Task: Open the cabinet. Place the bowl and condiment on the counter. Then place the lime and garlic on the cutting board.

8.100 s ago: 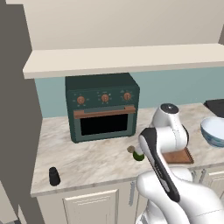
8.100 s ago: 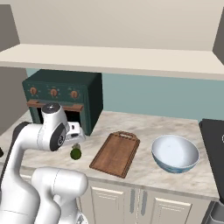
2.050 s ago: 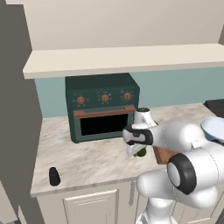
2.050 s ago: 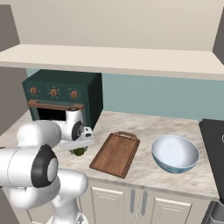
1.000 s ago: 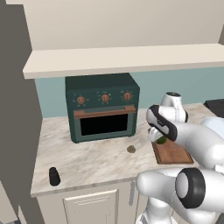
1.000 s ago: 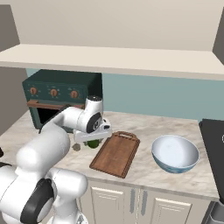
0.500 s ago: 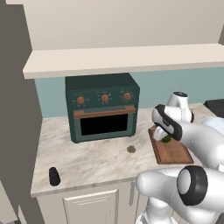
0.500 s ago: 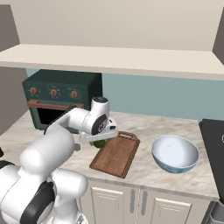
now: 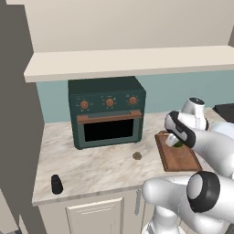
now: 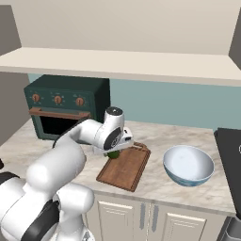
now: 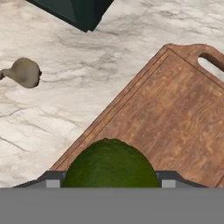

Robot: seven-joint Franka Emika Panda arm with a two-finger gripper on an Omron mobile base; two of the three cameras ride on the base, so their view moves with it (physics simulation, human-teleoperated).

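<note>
My gripper (image 10: 114, 151) is shut on the dark green lime (image 11: 109, 164), which sits between the finger tips in the hand view. It hangs just over the left edge of the brown cutting board (image 11: 166, 118), (image 9: 179, 156), (image 10: 125, 167). The lime (image 9: 176, 143) shows under the hand. The tan-grey garlic (image 11: 25, 72), (image 9: 136, 156) lies on the counter (image 9: 91, 164) left of the board. The white and blue bowl (image 10: 188, 164) stands on the counter right of the board. The black condiment (image 9: 56, 184) stands near the counter's front left. The cabinet is below the counter.
A dark green toaster oven (image 9: 107, 112) stands at the back of the counter, left of the board. A long cream shelf (image 10: 122, 63) runs overhead. A black stove edge (image 10: 230, 150) lies at the far right.
The arm has swung right with the lime in its grip, from the counter beside the oven to over the cutting board's edge. The garlic has stayed where it lay.
</note>
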